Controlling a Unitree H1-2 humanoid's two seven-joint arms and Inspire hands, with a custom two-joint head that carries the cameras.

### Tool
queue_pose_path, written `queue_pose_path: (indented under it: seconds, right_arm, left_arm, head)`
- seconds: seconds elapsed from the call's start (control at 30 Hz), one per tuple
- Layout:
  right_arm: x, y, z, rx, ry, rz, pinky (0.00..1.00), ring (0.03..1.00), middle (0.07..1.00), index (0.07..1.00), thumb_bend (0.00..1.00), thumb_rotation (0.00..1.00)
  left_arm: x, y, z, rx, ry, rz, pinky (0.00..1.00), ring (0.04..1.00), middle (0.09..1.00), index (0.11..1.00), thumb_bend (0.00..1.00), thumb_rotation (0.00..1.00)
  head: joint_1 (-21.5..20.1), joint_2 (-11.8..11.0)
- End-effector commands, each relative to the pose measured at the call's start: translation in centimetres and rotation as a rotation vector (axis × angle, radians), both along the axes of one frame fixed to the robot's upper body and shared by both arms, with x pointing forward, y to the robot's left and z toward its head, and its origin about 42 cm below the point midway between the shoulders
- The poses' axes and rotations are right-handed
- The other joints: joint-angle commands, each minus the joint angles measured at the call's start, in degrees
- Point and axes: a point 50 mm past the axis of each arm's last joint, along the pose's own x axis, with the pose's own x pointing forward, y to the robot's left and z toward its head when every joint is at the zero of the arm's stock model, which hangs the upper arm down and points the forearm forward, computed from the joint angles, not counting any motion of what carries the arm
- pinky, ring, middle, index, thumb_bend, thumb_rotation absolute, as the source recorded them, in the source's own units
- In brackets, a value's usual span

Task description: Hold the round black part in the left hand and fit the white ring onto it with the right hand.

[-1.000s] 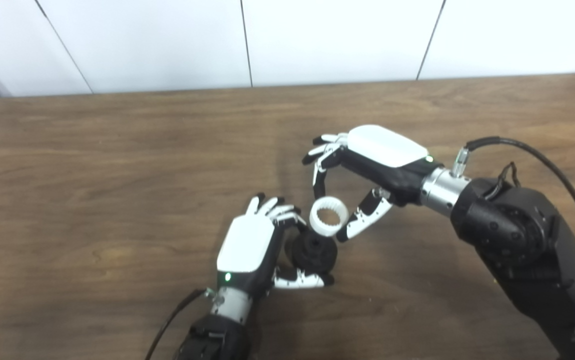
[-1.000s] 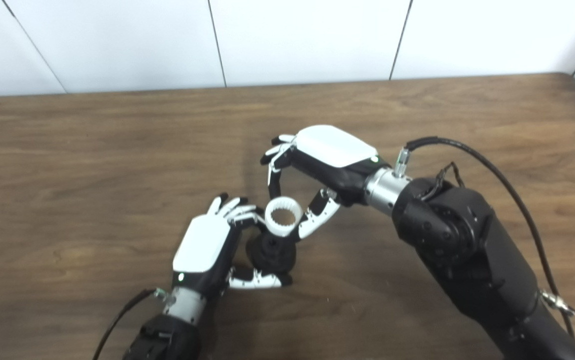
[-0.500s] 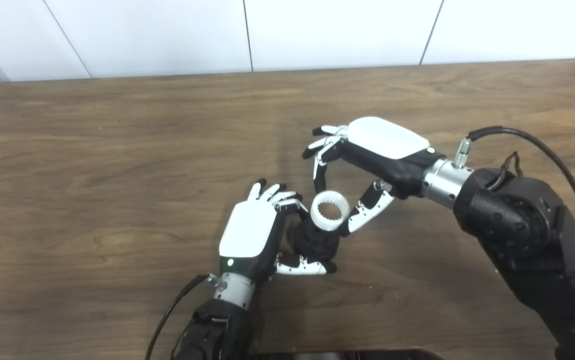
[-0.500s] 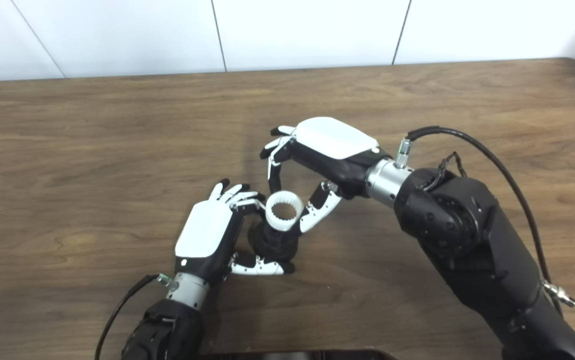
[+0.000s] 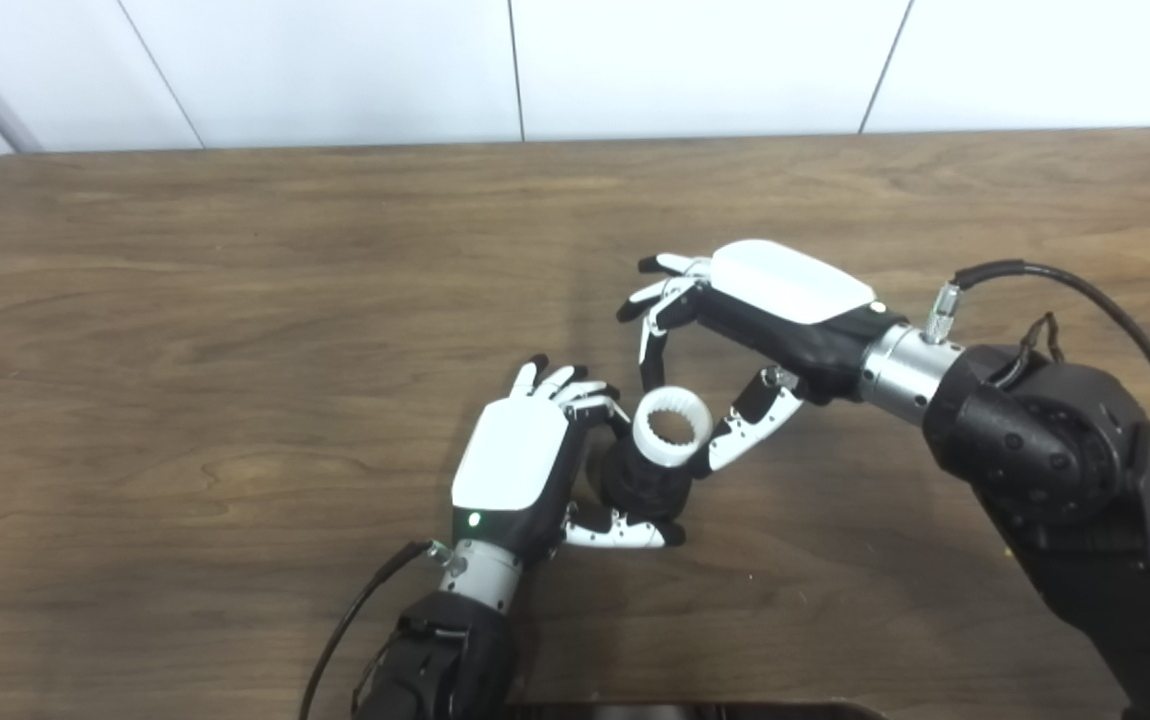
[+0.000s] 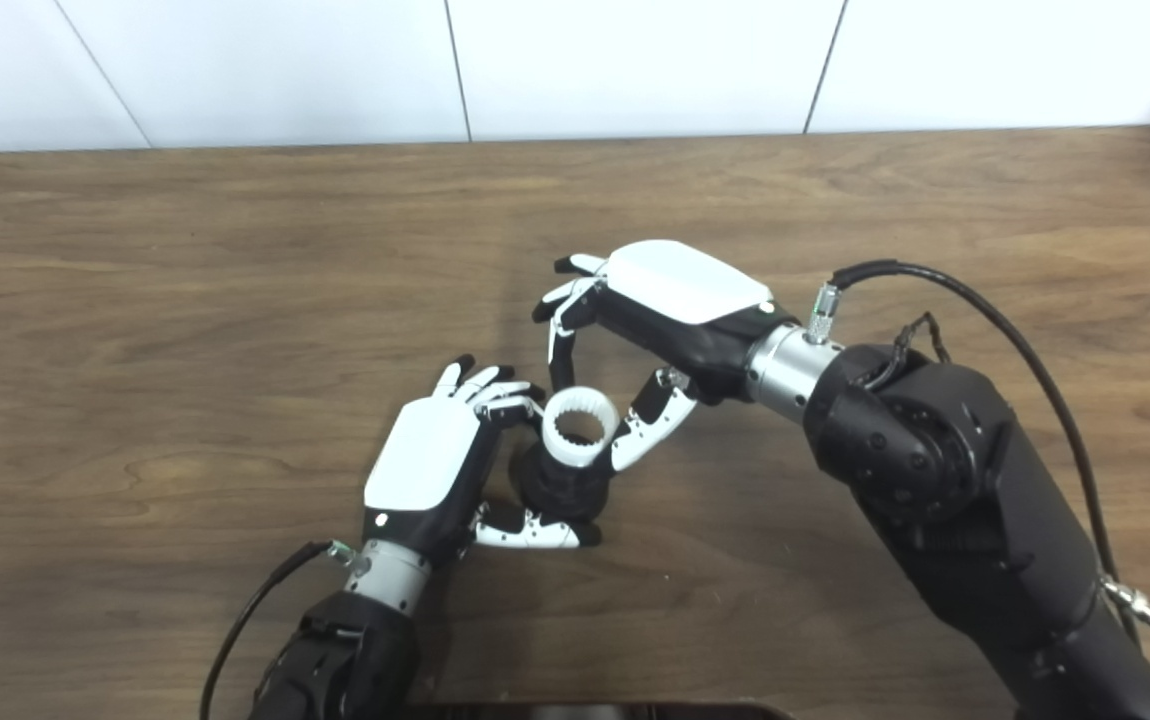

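Near the middle of the desk, toward its front edge: both hands meet around the two parts.
Left hand: back plate facing up, fingers curled over the far side of the round black part and thumb reaching along its near side, so the part is clasped between them.
Round black part: held in the left hand close above or on the desk; which of the two cannot be told. Its upper end is covered by the ring.
Right hand: palm down, fingers arched downward and thumb stretched toward them, pinching the white ring by its rim; one dark fingertip meets the far edge of the ring and the thumb's dark tip meets its right side.
White ring: toothed on the inside, opening tilted up toward the cameras, sitting at the top of the black part and touching it. Whether it is fully seated cannot be told.
Right arm: black, thick, coming in from the lower right, with a metal wrist collar and a black cable looping over it.
Left arm: black, rising from the bottom edge, with a thin cable beside the wrist.
Desk: brown wood grain.
Wall: white panels behind the far edge of the desk.
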Motion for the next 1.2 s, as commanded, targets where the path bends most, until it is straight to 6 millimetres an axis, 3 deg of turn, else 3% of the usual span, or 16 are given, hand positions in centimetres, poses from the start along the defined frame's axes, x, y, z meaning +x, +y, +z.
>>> queue_pose_path:
  seconds: [0.0,1.17]
  right_arm:
    - [-0.2,0.3,1.1,0.01,-0.052,0.014,0.95,0.967,0.835,0.484,0.52,0.14]
    - [-0.2,1.2,-1.9,-0.009,-0.03,0.025,0.89,0.943,0.832,0.484,0.52,0.13]
  left_arm:
    - [0.1,-0.4,0.4,0.011,-0.007,-0.013,1.0,0.898,0.782,0.483,0.52,0.06]
    - [0.0,-0.3,1.0,0.007,-0.004,-0.012,1.0,0.898,0.783,0.483,0.52,0.06]
  head:
    - [0.03,0.05]
    - [-1.12,0.63]
